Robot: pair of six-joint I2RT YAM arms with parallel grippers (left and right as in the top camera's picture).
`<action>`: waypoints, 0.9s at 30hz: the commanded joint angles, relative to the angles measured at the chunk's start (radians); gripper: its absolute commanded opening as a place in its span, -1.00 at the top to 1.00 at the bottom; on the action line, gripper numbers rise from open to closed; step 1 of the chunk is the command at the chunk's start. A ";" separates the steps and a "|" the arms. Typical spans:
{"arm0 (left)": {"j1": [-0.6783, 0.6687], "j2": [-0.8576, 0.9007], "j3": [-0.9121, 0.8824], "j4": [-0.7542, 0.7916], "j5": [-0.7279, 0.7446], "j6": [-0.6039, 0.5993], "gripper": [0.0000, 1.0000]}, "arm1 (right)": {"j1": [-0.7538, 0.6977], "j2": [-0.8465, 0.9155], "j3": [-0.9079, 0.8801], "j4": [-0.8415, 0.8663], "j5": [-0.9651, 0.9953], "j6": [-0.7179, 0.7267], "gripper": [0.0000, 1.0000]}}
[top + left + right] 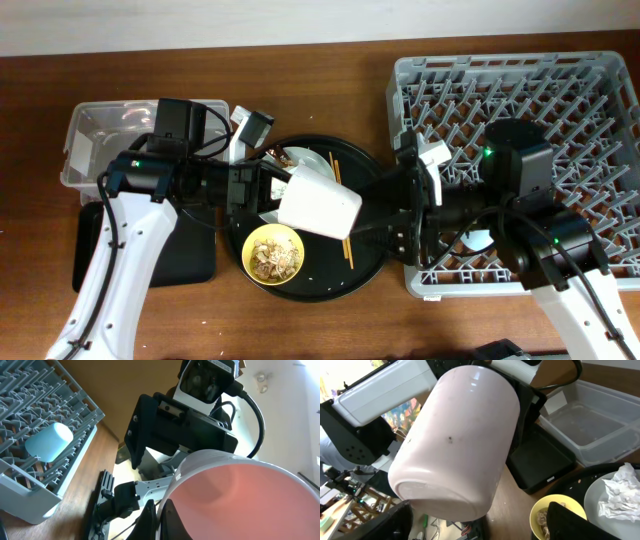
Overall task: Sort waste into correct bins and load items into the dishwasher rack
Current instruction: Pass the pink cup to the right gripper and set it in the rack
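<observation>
My left gripper (272, 190) is shut on the rim of the pink cup (318, 208), holding it on its side above the round black tray; its fingers pinch the rim in the left wrist view (161, 520). My right gripper (375, 207) is open, and its fingers flank the cup's base (455, 455) without closing. The yellow bowl (273, 253) holds brownish food scraps. The grey plate (318, 163) carries the white napkin (283, 157). Chopsticks (346, 238) lie on the round tray. The blue cup (49, 441) lies in the dishwasher rack (530, 100).
The clear tub (100, 140) stands at the back left, and the shallow black tray (190, 255) lies in front of it. Both show in the right wrist view, the tub (590, 425) behind the tray (540, 460). The round black tray (370, 275) sits between the bins and the rack.
</observation>
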 commanded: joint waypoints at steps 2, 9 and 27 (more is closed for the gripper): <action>-0.031 0.000 0.006 0.003 -0.040 0.024 1.00 | -0.007 -0.001 0.005 0.057 -0.113 0.021 -0.73; -0.031 0.000 0.006 0.030 -0.082 0.023 1.00 | -0.006 0.000 0.005 0.081 -0.166 0.047 -0.73; 0.032 0.000 0.006 0.037 -0.051 0.006 1.00 | 0.059 0.036 0.005 0.071 0.026 0.110 -0.74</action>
